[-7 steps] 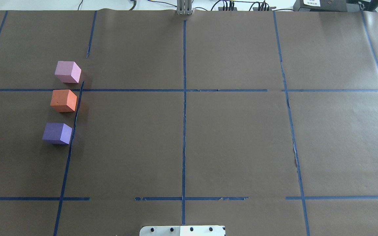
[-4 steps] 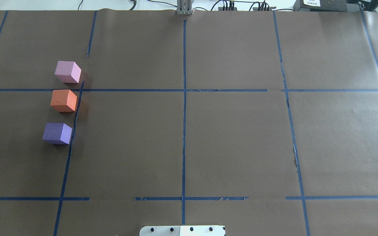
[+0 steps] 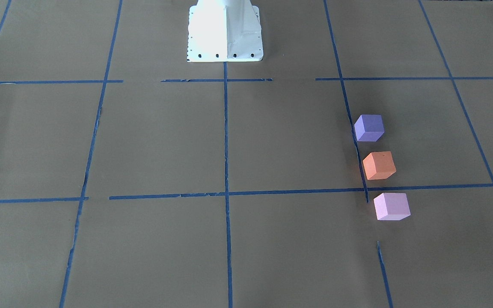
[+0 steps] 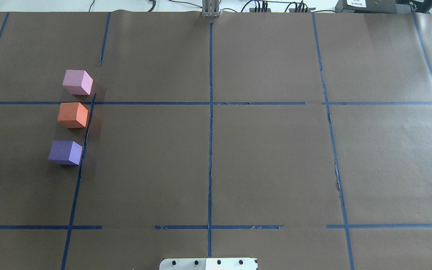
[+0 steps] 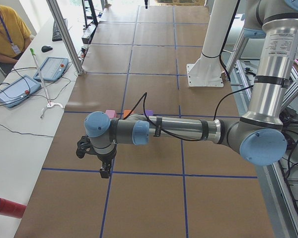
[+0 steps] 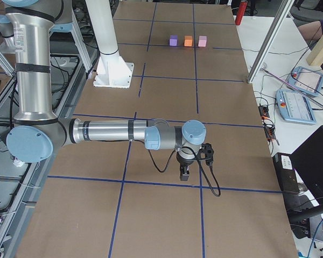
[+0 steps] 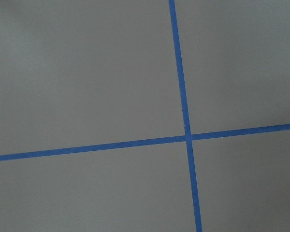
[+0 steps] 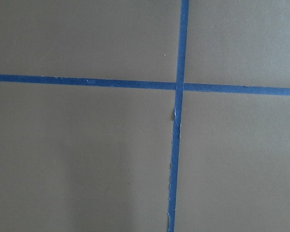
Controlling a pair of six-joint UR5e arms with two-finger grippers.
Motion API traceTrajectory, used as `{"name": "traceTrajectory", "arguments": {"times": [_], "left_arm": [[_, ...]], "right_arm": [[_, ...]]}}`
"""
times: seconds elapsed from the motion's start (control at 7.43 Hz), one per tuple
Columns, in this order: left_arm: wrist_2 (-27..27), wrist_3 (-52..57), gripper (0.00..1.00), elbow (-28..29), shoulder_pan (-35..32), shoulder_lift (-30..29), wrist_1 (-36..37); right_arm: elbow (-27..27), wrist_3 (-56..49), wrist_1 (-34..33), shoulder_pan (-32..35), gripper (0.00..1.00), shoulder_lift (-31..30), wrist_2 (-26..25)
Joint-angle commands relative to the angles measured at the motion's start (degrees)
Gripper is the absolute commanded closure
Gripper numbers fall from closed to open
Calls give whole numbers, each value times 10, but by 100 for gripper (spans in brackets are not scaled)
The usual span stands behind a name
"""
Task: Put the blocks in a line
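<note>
Brown paper table (image 4: 268, 157), gridded in blue tape (image 4: 210, 150): pale pink-lilac foam cube (image 4: 77, 82), orange foam cube (image 4: 72, 115) and violet-purple foam cube (image 4: 65, 152) form a twelve-to-six row at nine o'clock overhead, nearer the left gripper (image 5: 105, 171) than the right gripper (image 6: 184, 173). How far either is open, I cannot tell.

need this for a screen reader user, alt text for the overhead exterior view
Three small cubes stand in a nearly straight line, apart from each other, on the left of a brown paper-covered table: pale pink block farthest from the robot, orange block in the middle, purple block nearest. Blue tape lines grid the table.
</note>
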Motion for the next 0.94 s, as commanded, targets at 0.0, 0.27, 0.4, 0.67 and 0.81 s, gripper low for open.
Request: {"name": "traceTrajectory", "arguments": {"times": [0.0, 0.27, 0.4, 0.67, 0.81], "left_arm": [[0, -5, 1, -7, 0, -4, -3], [0, -5, 1, -15, 0, -7, -3], [0, -5, 1, -14, 0, -8, -4], [0, -5, 1, -14, 0, -12, -4], [0, -4, 1, -11, 1, -12, -4]], "right_arm": [[0, 0, -1, 0, 0, 0, 0], [0, 0, 0, 0, 0, 0, 0], [0, 0, 0, 0, 0, 0, 0], [0, 0, -1, 0, 0, 0, 0], [0, 0, -1, 0, 0, 0, 0]]}}
